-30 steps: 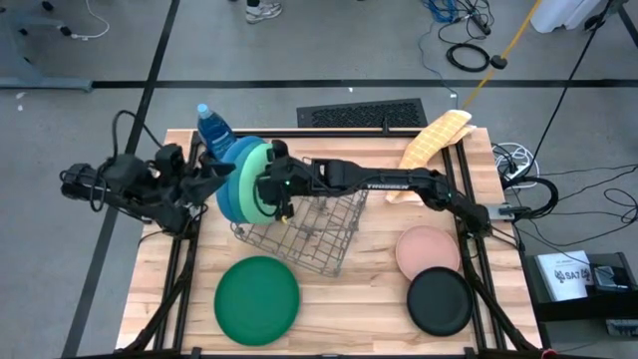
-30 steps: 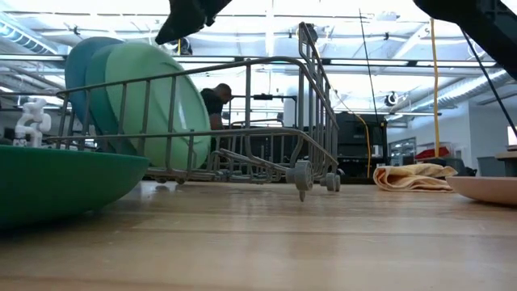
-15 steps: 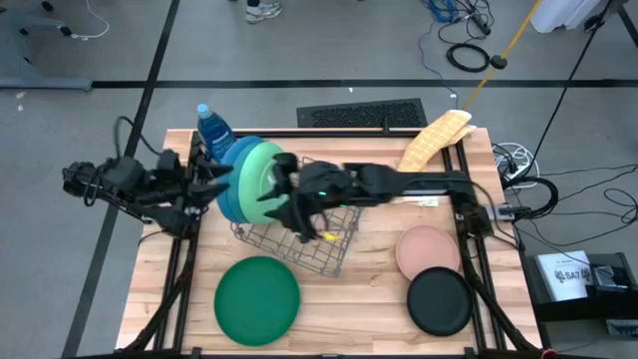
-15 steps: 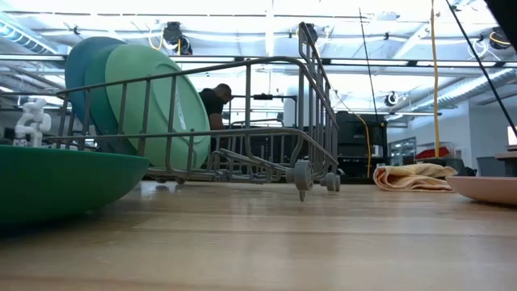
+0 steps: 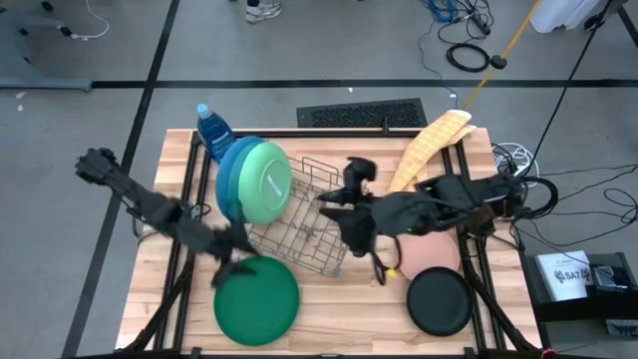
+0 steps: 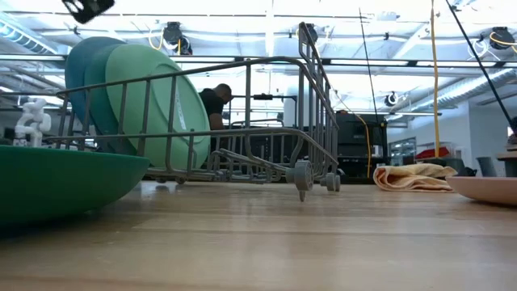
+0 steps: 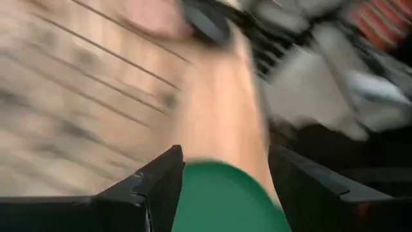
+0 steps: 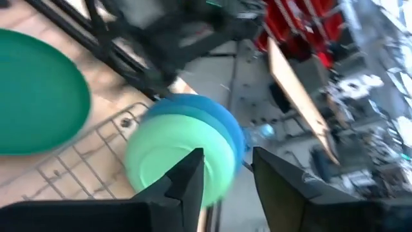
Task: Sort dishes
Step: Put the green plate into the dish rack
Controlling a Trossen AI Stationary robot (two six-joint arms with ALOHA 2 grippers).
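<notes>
The blue plate (image 5: 227, 178) and the light green plate (image 5: 263, 183) stand on edge in the grey wire rack (image 5: 317, 224), leaning toward its left end; they also show in the low view (image 6: 153, 101) and the right wrist view (image 8: 177, 151). The dark green plate (image 5: 257, 299) lies flat at the near left. The pink plate (image 5: 431, 249) and the black plate (image 5: 439, 302) lie flat at the near right. My left gripper (image 5: 235, 267) (image 7: 225, 153) is open, high over the dark green plate's far edge (image 7: 225, 200). My right gripper (image 5: 339, 204) (image 8: 226, 153) is open over the rack's right end.
A blue bottle (image 5: 211, 128) stands at the far left behind the rack. A yellow cloth (image 5: 429, 145) lies at the far right. Bare wood shows between the dark green plate and the black plate (image 5: 349, 309).
My right gripper has drawn back from the light green plate toward the table's right, over the rack's right end. The plate stays leaning in the rack. My left gripper has swung from beside the rack's far left toward the near edge, down to well above the dark green plate.
</notes>
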